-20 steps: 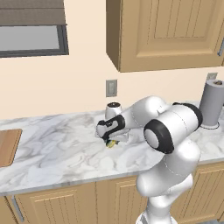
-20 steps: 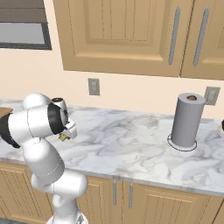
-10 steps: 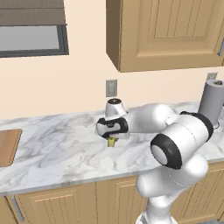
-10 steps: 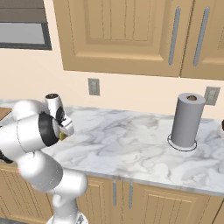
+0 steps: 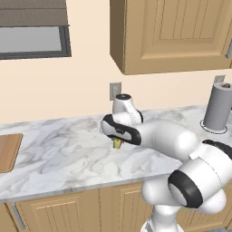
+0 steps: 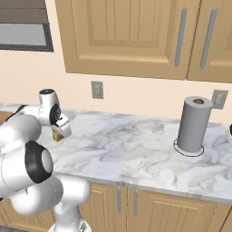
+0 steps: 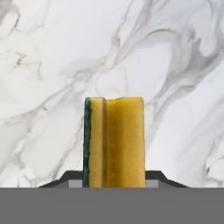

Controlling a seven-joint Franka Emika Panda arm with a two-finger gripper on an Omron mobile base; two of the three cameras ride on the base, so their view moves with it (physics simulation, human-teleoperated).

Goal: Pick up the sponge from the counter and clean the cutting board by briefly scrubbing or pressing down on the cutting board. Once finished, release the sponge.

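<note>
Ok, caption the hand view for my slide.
Gripper shut on the sponge, above the marbled counter.

The sponge (image 7: pixel 114 142), a yellow block with a dark green face along one side, stands on edge over the marbled white-and-grey bench (image 5: pixel 63 154), apparently lifted just clear of it. The light-brown wooden cutting board (image 5: pixel 8 152) lies flat on the bench, well apart from the sponge.
</note>
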